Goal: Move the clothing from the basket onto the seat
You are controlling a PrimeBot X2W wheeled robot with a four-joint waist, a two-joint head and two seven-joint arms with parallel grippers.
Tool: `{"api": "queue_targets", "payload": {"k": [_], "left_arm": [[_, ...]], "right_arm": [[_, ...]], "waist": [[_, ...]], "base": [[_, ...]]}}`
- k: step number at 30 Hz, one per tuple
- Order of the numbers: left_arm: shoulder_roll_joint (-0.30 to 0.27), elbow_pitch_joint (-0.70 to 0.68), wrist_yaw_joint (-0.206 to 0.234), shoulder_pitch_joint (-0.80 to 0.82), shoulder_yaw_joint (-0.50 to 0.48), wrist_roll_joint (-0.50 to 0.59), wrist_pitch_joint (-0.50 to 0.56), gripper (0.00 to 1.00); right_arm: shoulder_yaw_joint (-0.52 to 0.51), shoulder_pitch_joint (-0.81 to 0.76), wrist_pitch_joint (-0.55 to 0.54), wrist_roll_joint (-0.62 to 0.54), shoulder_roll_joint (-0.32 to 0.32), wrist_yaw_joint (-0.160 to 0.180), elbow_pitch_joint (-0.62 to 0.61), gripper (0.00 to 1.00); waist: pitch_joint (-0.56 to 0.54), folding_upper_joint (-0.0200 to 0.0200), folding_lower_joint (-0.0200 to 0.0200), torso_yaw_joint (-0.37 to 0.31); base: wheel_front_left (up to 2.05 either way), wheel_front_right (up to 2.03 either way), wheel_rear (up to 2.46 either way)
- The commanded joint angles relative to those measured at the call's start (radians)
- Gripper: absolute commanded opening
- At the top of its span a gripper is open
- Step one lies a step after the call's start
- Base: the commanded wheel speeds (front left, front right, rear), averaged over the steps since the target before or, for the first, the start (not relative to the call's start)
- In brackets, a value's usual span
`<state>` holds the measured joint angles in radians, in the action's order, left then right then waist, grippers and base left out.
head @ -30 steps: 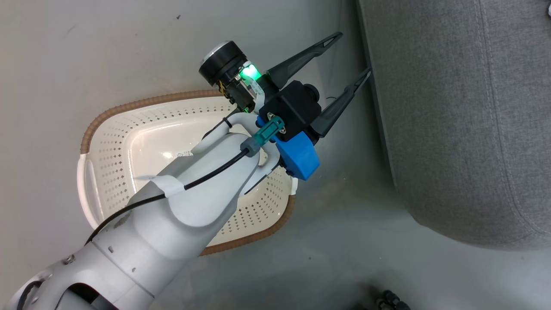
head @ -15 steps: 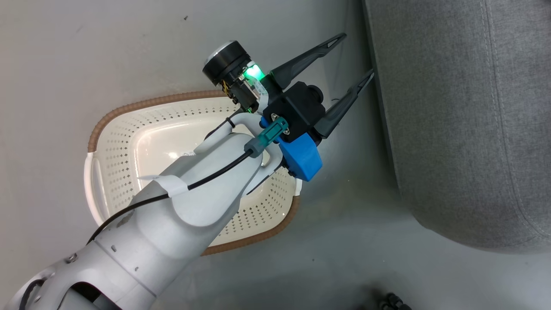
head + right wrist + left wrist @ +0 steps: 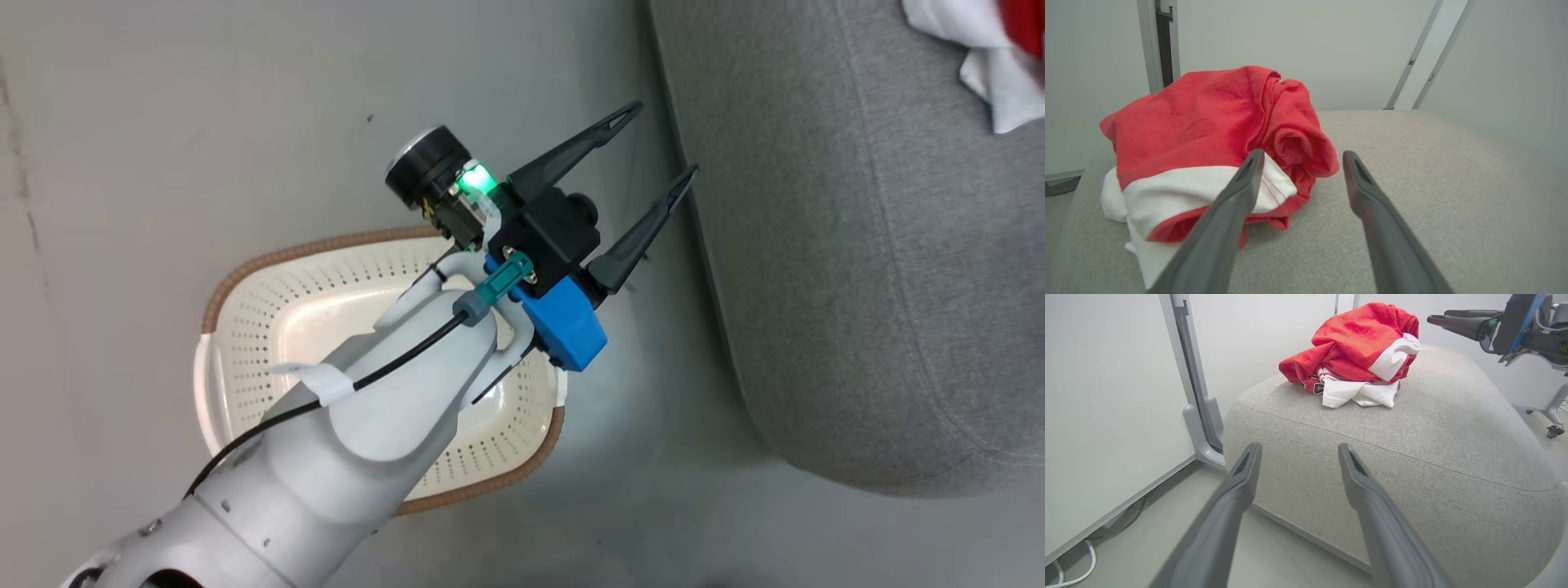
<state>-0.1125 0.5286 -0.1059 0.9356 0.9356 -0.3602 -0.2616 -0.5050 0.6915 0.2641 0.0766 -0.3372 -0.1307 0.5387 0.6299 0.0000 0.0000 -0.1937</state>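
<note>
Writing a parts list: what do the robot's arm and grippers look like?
The left forearm is a pale grey shell; a black cable taped along it ends in a teal plug. A blue block, black housing and green light sit at the wrist. The left gripper and right gripper each have two long, dark grey, tapered fingers.

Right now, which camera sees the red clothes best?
The left wrist view: the whole clothing pile sits on the seat, nothing covering it. The right wrist view is closer, but the right gripper covers part. The head view catches just a corner.

Shifted head view, clothing (image 3: 989,59) newly at its top-right corner, on the seat (image 3: 857,286).
</note>
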Motion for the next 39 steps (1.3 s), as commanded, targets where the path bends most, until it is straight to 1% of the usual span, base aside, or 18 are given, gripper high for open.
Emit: {"api": "queue_targets", "payload": {"k": [1, 6, 11, 16, 23, 28, 35, 39], "left_arm": [[-0.003, -0.006, 0.004, -0.021, -0.010, -0.006, -0.005, 1.00], [-0.009, -0.022, 0.011, -0.092, -0.048, -0.008, -0.005, 1.00], [-0.017, -0.041, 0.018, -0.168, -0.099, -0.006, -0.005, 1.00], [-0.023, -0.062, 0.027, -0.246, -0.163, 0.000, -0.005, 1.00], [-0.037, -0.112, 0.050, -0.370, -0.290, 0.015, -0.005, 1.00], [-0.049, -0.149, 0.063, -0.467, -0.391, 0.031, -0.005, 1.00], [-0.048, -0.207, 0.077, -0.593, -0.529, 0.065, -0.005, 1.00], [-0.041, -0.233, 0.074, -0.664, -0.589, 0.090, -0.005, 1.00]], "right_arm": [[-0.001, -0.039, 0.000, -0.006, 0.015, 0.000, -0.018, 1.00], [0.034, -0.147, 0.000, -0.002, 0.049, 0.000, -0.128, 1.00], [0.130, -0.234, 0.000, -0.006, 0.084, 0.000, -0.234, 1.00], [0.214, -0.309, 0.000, 0.000, 0.120, 0.000, -0.307, 1.00], [0.309, -0.390, 0.000, 0.003, 0.164, 0.000, -0.354, 1.00], [0.365, -0.441, 0.000, 0.002, 0.180, 0.000, -0.371, 1.00], [0.393, -0.512, 0.000, -0.005, 0.206, 0.000, -0.392, 1.00], [0.403, -0.551, 0.000, -0.009, 0.223, 0.000, -0.405, 1.00]], "waist": [[-0.045, 0.0000, 0.0000, -0.002], [-0.121, 0.0000, 0.0000, 0.003], [-0.202, 0.0000, 0.0000, 0.020], [-0.276, 0.0000, 0.0000, 0.057], [-0.373, 0.0000, 0.0000, 0.113], [-0.430, 0.0000, 0.0000, 0.149], [-0.495, 0.0000, 0.0000, 0.193], [-0.524, 0.0000, 0.0000, 0.209]], "base": [[0.00, 0.00, 0.00], [0.00, 0.00, 0.00], [0.00, 0.00, 0.00], [0.00, 0.00, 0.00], [0.00, 0.00, 0.00], [0.00, 0.00, 0.00], [0.00, 0.00, 0.00], [0.00, 0.00, 0.00]]}}
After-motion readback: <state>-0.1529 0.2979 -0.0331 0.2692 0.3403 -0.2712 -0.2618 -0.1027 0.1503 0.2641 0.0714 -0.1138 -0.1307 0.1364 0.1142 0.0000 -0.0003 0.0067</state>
